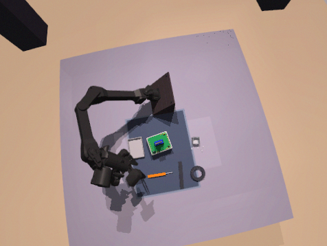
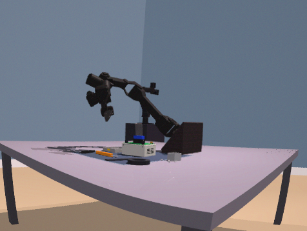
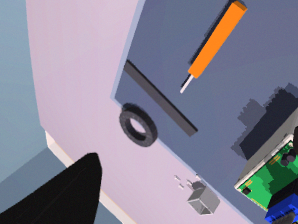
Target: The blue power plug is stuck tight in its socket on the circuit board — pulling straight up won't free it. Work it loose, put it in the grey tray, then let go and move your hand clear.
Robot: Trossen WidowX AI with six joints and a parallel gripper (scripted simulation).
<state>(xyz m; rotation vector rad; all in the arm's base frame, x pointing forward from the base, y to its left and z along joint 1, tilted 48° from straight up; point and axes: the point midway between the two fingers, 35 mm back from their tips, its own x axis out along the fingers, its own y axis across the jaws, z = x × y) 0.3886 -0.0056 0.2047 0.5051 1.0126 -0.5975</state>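
In the top view, the gripper (image 1: 134, 168) (image 2: 100, 108) (image 3: 198, 149) was left of and below centre, its fingers spread wide with nothing between them. In the exterior view it hung above the table (image 1: 237, 137) (image 2: 180, 180) (image 3: 65, 75), upper left of the board. The blue plug (image 1: 159, 142) (image 2: 138, 137) (image 3: 284, 209) sat upright on the green circuit board (image 1: 166, 139) (image 2: 129, 142) (image 3: 260, 182), near the middle of the top frame and at the lower right of the wrist frame; it seemed to be in its socket, though the socket itself was hard to make out. The grey tray (image 1: 136, 148) (image 2: 113, 150) lay just left of the board in the top view, without the plug. Below them was an orange-handled screwdriver (image 1: 156, 175) (image 2: 104, 153) (image 3: 217, 40), with a black ring (image 1: 192, 174) (image 2: 138, 163) (image 3: 149, 136) farther right.
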